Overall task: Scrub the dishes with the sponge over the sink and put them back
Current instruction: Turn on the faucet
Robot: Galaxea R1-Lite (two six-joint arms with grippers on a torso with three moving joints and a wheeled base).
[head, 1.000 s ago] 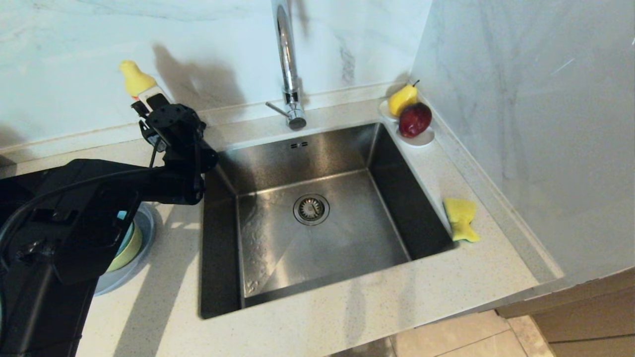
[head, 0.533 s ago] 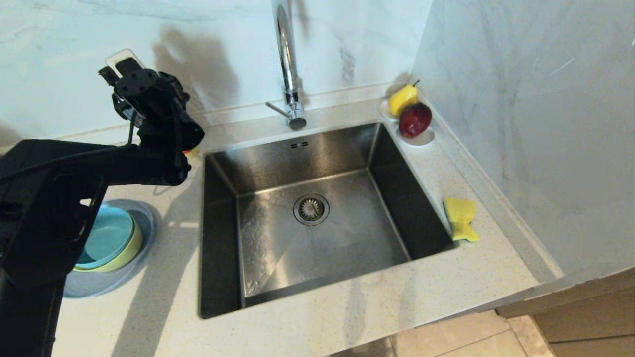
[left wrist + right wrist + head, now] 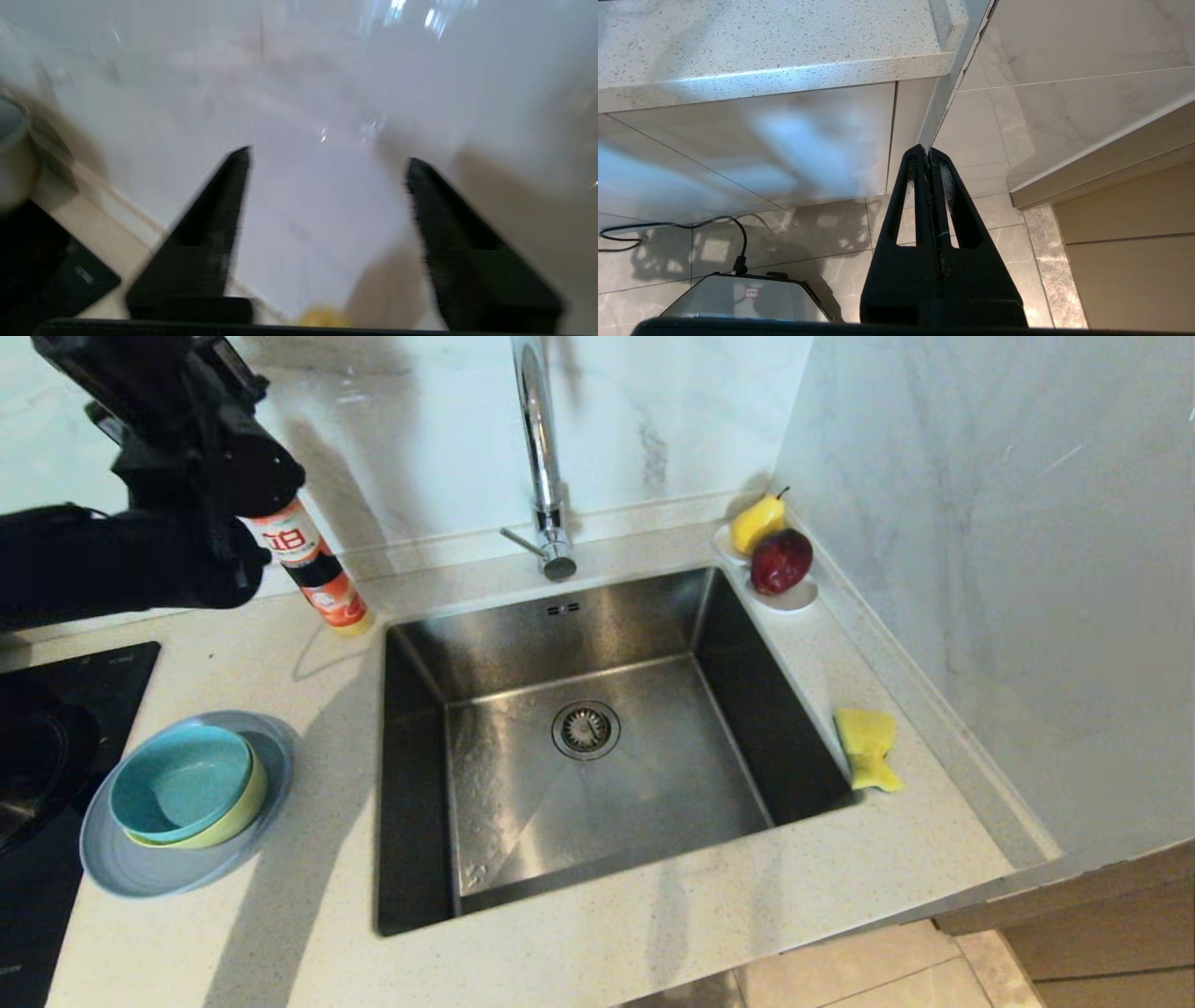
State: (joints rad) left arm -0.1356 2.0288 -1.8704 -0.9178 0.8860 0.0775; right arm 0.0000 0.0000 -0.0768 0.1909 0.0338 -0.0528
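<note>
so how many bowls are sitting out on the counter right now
2, nested on the grey-blue plate left of the sink: the teal-blue bowl sits inside the pale yellow-green bowl. More could hide beneath them; the white fruit dish is not counted.

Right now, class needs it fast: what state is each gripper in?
Left gripper: open, holding nothing, raised near the back wall.
Right gripper: shut, empty, parked below the counter.

Sink (image 3: 597,616) basin open; faucet (image 3: 540,448) rises behind.
</note>
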